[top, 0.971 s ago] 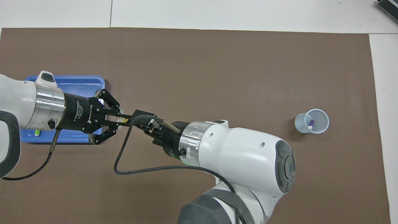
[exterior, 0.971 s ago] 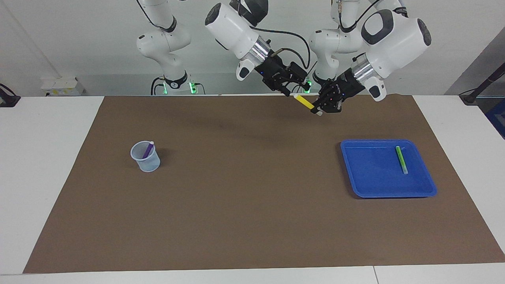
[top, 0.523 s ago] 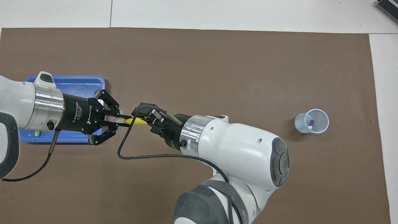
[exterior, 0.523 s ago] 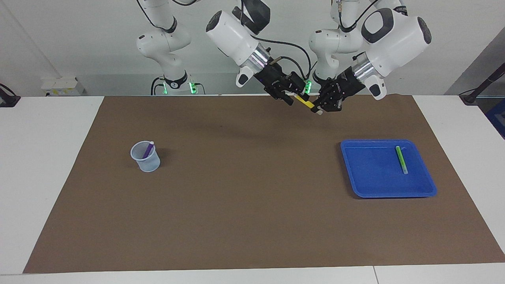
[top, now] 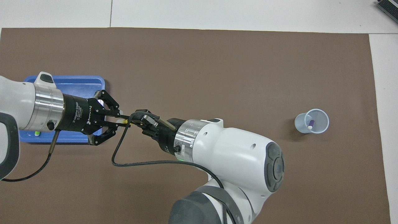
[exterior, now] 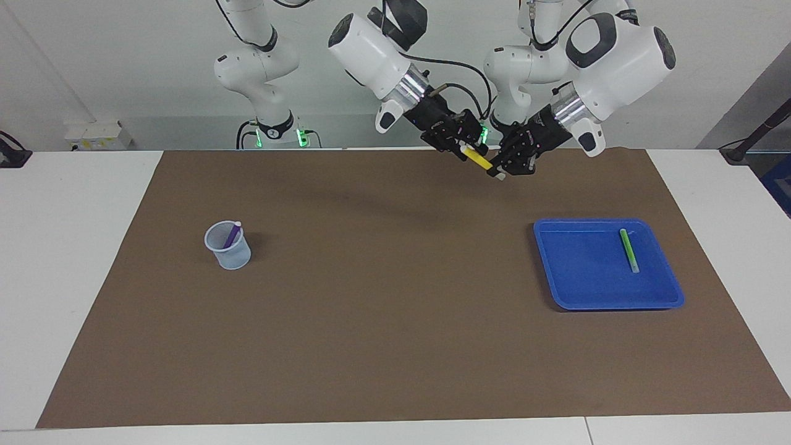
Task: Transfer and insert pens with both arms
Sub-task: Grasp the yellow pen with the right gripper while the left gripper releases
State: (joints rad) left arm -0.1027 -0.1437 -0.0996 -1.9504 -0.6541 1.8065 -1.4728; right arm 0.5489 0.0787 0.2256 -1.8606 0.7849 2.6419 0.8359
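Here my two arms meet in the air over the brown mat [exterior: 383,321], above the strip of it that lies beside the blue tray [exterior: 581,290]. My left gripper [exterior: 502,170] is clenched on the yellow pen [exterior: 477,159], its fingertips pinched on the pale cap end, which pokes out just below them. The pen slants up from that grip toward my right gripper [exterior: 465,146], which has come in from the right arm's end and sits around the pen's upper end. Whether its fingers have already pressed onto the barrel or are only set about it I cannot tell from here. From overhead, only a short bit of the yellow pen [top: 126,121] shows between my left gripper [top: 119,119] and my right gripper [top: 136,119], and the black cable [top: 130,161] of my right wrist loops down beneath them. The green pen [exterior: 629,250] lies flat in the blue tray, in the part of it toward the left arm's end of the table, its pale cap end pointing away from my bases. From overhead, my left wrist covers most of the tray [top: 90,81], and just a small tip of the green pen [top: 37,133] peeps out. The purple pen [exterior: 232,233] stands tilted in the clear cup [exterior: 228,247], well apart from the tray toward the right arm's end of the mat, with its pale cap leaning on the rim.
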